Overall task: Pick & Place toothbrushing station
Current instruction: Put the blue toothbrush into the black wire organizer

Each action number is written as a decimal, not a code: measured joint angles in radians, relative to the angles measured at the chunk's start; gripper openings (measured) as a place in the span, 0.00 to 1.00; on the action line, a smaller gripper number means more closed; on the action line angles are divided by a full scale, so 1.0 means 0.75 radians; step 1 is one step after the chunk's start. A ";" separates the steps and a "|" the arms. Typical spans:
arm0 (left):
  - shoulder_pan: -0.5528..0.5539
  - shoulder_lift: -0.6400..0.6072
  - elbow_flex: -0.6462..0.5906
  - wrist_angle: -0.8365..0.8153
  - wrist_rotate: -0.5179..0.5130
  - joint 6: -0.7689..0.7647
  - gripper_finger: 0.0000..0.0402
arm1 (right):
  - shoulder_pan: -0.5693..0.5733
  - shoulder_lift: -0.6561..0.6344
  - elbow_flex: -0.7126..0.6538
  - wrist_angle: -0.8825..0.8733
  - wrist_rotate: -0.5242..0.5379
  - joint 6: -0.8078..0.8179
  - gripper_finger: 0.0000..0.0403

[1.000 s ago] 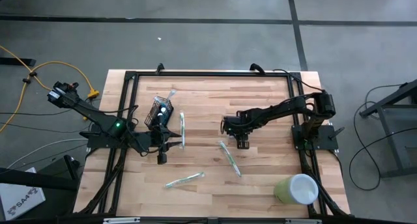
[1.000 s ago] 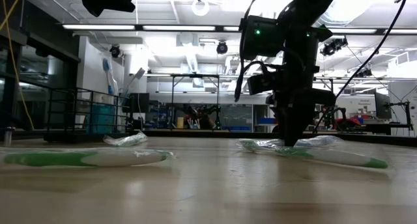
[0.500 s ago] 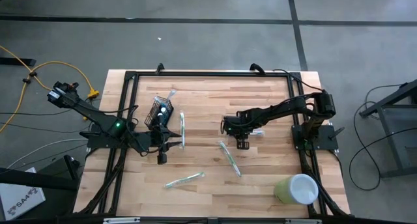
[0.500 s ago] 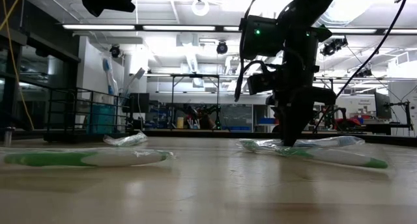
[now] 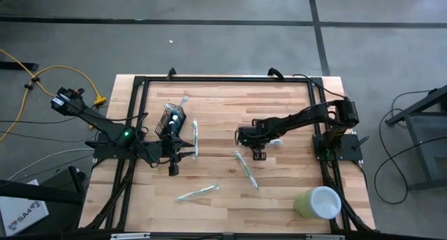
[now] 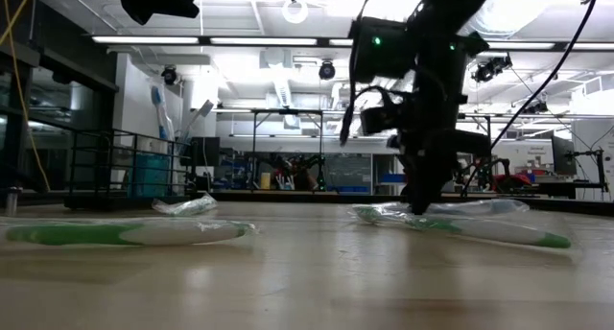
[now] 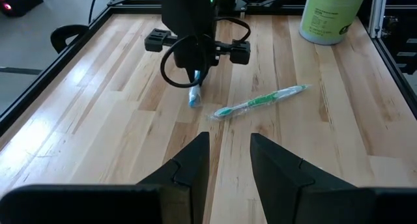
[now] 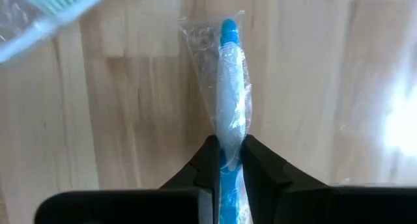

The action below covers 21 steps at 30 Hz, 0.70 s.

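A blue wrapped toothbrush (image 8: 231, 129) is seen pinched by the right gripper (image 8: 227, 160) from both wrists (overhead, barely discernible); the black mesh holder (image 5: 172, 119) sits at nine o'clock, beside the parted left gripper (image 7: 229, 160).

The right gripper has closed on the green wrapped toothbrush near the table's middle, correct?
Not quite: the right gripper has closed on the blue wrapped toothbrush, not a green one, as the right wrist view shows. It is near the table's middle.

blue-white wrapped toothbrush (image 8: 229, 87); green-white toothbrush (image 7: 260, 101); black mesh holder (image 5: 172, 118); pale green cup (image 5: 318, 202).
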 joint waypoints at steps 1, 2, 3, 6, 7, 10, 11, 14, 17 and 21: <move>0.000 0.000 0.000 0.000 0.000 0.000 0.26 | 0.011 0.000 0.017 -0.016 0.019 -0.002 0.09; 0.000 0.000 0.000 0.000 0.000 0.000 0.26 | 0.025 0.000 0.035 -0.033 0.042 -0.008 0.09; 0.000 0.000 0.000 0.000 0.000 0.000 0.26 | 0.039 0.000 0.054 -0.050 0.057 -0.014 0.09; 0.000 0.000 0.000 0.000 0.001 -0.001 0.26 | 0.092 0.000 0.120 -0.102 0.119 -0.057 0.09; 0.000 0.000 0.000 0.000 0.001 -0.007 0.26 | 0.111 0.000 0.145 -0.116 0.144 -0.080 0.09; 0.000 0.001 0.000 0.001 0.014 -0.041 0.26 | 0.173 0.000 0.217 -0.153 0.227 -0.157 0.09; 0.000 0.001 0.000 0.000 0.019 -0.050 0.26 | 0.196 -0.001 0.238 -0.159 0.257 -0.187 0.09; -0.001 0.001 0.000 0.000 0.032 -0.069 0.26 | 0.266 -0.002 0.298 -0.157 0.325 -0.292 0.09; -0.001 0.001 0.000 0.002 0.112 -0.082 0.26 | 0.340 -0.002 0.346 -0.156 0.397 -0.412 0.09; -0.001 0.001 0.000 0.009 0.222 -0.139 0.26 | 0.446 -0.002 0.384 -0.121 0.508 -0.547 0.09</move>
